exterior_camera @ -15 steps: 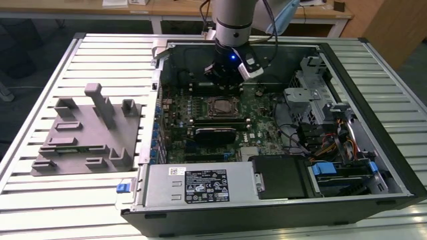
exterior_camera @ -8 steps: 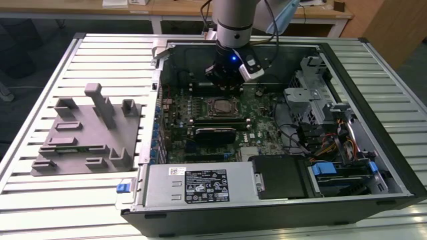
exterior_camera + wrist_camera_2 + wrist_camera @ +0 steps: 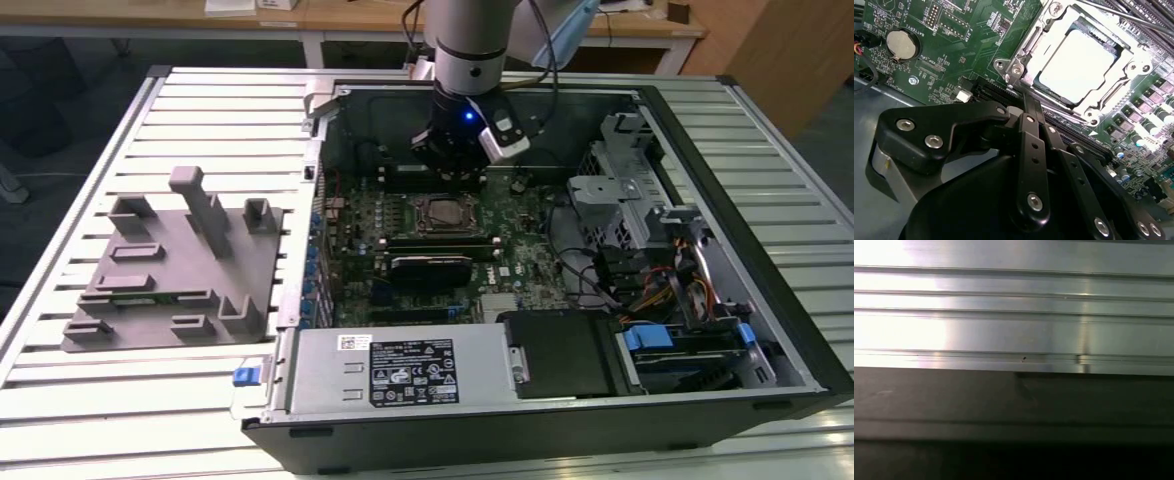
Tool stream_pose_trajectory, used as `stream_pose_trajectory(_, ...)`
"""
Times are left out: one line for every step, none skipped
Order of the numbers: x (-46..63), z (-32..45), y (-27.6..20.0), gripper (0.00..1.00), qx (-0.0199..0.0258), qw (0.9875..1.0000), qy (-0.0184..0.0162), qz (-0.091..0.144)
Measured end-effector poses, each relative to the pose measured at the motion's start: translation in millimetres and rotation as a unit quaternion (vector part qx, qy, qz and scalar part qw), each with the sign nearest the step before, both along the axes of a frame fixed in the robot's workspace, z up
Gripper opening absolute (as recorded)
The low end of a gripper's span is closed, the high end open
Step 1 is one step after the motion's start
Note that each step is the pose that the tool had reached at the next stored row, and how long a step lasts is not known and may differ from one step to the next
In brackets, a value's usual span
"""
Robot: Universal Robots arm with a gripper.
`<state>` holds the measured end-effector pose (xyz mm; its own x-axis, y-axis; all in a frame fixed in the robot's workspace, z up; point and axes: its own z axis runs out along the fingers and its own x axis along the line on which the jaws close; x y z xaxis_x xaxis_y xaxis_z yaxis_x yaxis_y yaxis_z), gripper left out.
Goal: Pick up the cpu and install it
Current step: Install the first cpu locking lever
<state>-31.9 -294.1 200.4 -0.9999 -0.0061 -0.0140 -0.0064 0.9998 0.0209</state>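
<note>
While the gripper (image 3: 451, 165) hangs inside the open computer case (image 3: 747, 250) at upper centre of the exterior view, I see the cpu (image 3: 1076, 65) seated in its socket frame (image 3: 1019, 62), upper right of the second wrist view; the fingers are shut on nothing.

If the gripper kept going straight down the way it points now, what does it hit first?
Probably the motherboard beside the socket, not the cpu. In the exterior view the gripper hangs pointing down just behind the socket, where the cpu already sits. Depth is unclear, so the socket frame may come first.
</note>
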Motion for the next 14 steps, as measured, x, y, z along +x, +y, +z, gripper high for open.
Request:
stream_pose_trajectory(0.1, 0.0, 0.0, 0.11, -0.0010, 1.0000, 0.0000, 0.000)
stream_pose_trajectory(0.1, -0.2, 0.0, 0.11, -0.0033, 1.0000, 0.0001, 0.000)
stream_pose_trajectory(0.1, -0.5, 0.0, 0.11, -0.0059, 1.0000, 0.0001, 0.000)
stream_pose_trajectory(0.1, -1.0, 0.0, 0.11, -0.0088, 1.0000, 0.0001, 0.000)
stream_pose_trajectory(0.1, -1.5, 0.0, 0.11, -0.0120, 0.9999, 0.0002, 0.000)
stream_pose_trajectory(0.1, -2.0, 0.0, 0.11, -0.0150, 0.9999, 0.0002, 0.000)
stream_pose_trajectory(0.1, -2.5, 0.0, 0.11, -0.0175, 0.9998, 0.0002, 0.000)
stream_pose_trajectory(0.1, -3.0, 0.0, 0.11, -0.0186, 0.9998, 0.0001, 0.000)
stream_pose_trajectory(0.2, -3.4, 0.0, 0.11, -0.0193, 0.9998, 0.0002, 0.000)
stream_pose_trajectory(0.2, -3.6, 0.0, 0.11, -0.0195, 0.9998, 0.0002, 0.000)
stream_pose_trajectory(0.2, -3.8, -0.1, 0.11, -0.0196, 0.9998, 0.0002, 0.000)
stream_pose_trajectory(0.2, -4.0, -0.1, 0.11, -0.0196, 0.9998, 0.0002, 0.000)
stream_pose_trajectory(0.2, -4.1, -0.1, 0.11, -0.0189, 0.9998, 0.0003, 0.000)
stream_pose_trajectory(0.2, -4.2, -0.1, 0.11, -0.0170, 0.9999, 0.0002, 0.000)
